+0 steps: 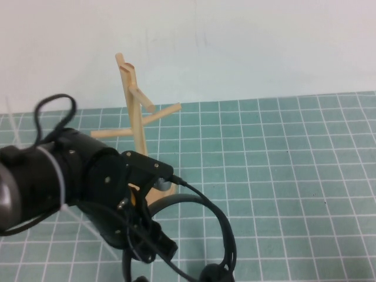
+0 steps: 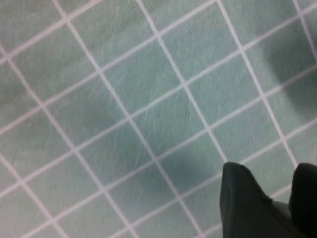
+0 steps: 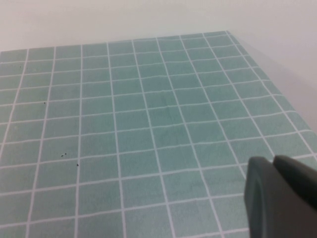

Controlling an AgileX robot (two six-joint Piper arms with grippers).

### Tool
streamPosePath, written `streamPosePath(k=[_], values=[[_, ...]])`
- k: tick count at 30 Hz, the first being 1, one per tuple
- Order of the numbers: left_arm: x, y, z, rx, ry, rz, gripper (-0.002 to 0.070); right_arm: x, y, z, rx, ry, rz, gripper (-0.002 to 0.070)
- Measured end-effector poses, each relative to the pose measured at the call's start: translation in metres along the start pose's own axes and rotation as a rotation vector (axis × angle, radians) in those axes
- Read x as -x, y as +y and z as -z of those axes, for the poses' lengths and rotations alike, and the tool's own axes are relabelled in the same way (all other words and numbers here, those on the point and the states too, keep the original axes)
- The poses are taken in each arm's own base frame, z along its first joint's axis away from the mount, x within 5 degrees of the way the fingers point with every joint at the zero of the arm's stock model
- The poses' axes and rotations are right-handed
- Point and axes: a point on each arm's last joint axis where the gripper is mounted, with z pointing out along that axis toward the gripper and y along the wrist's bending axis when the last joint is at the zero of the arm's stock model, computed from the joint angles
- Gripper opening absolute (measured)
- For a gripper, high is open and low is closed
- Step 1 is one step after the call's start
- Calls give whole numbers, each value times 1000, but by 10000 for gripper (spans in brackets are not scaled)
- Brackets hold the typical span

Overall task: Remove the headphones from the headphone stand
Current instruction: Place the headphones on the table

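The headphones (image 1: 226,235) are off the headphone stand (image 1: 138,111). They hang from my left gripper over the front of the green grid mat, the thin headband arcing over one round ear cup (image 1: 214,273). The wooden stand is upright behind them with bare pegs. My left gripper (image 1: 155,249) points down at the left side of the headband. In the left wrist view my left gripper (image 2: 270,168) has its fingertips (image 2: 242,198) apart over bare mat with the headphones held between them. My right gripper (image 3: 267,161) is out of the high view, shut and empty above the mat.
The green grid mat (image 1: 294,176) covers the table to the right of the stand. A white wall stands behind. The left arm's black cable (image 1: 56,108) loops above its wrist. The mat's far edge and corner (image 3: 228,33) show in the right wrist view.
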Motion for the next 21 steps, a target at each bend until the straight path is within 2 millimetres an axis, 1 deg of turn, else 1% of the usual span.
streamPosePath(k=[5, 11, 16, 21], values=[[10, 0, -13, -6, -55, 10, 179, 0, 0, 0, 0, 0, 0, -9], [14, 0, -14, -3, -94, 8, 178, 0, 0, 0, 0, 0, 0, -9], [14, 1, -16, -1, -79, 24, 178, 0, 0, 0, 0, 0, 0, -9], [14, 1, -32, 4, -19, 43, 179, 0, 0, 0, 0, 0, 0, -9]])
